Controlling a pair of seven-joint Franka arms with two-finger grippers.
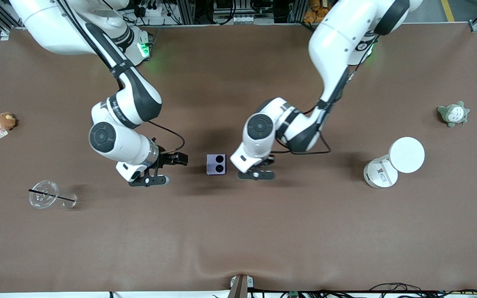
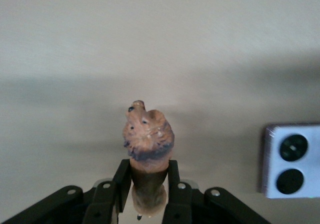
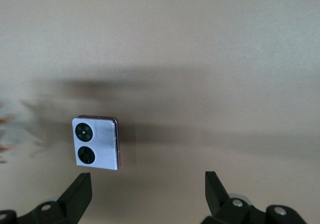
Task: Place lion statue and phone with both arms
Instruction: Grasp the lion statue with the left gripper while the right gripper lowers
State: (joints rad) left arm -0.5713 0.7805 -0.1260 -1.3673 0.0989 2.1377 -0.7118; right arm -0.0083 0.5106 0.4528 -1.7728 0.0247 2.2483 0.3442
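The phone point(image 1: 216, 164), pale lavender with two black circles, lies flat on the brown table between the two grippers. My left gripper point(image 1: 263, 166) is low over the table beside the phone, toward the left arm's end. In the left wrist view my left gripper point(image 2: 147, 166) is shut on the reddish-brown lion statue point(image 2: 147, 134), with the phone point(image 2: 292, 159) off to one side. The front view hides the statue under the hand. My right gripper point(image 1: 168, 164) is well above the table, to the side of the phone, toward the right arm's end. In its wrist view my right gripper point(image 3: 147, 184) is open and empty, with the phone point(image 3: 96, 143) below.
A clear plastic cup with a black straw point(image 1: 46, 194) lies toward the right arm's end. A round brown plush with a tag point(image 1: 5, 121) sits near that table edge. A white round container point(image 1: 380, 174) with its lid point(image 1: 406, 155) and a grey-green plush point(image 1: 454, 114) are toward the left arm's end.
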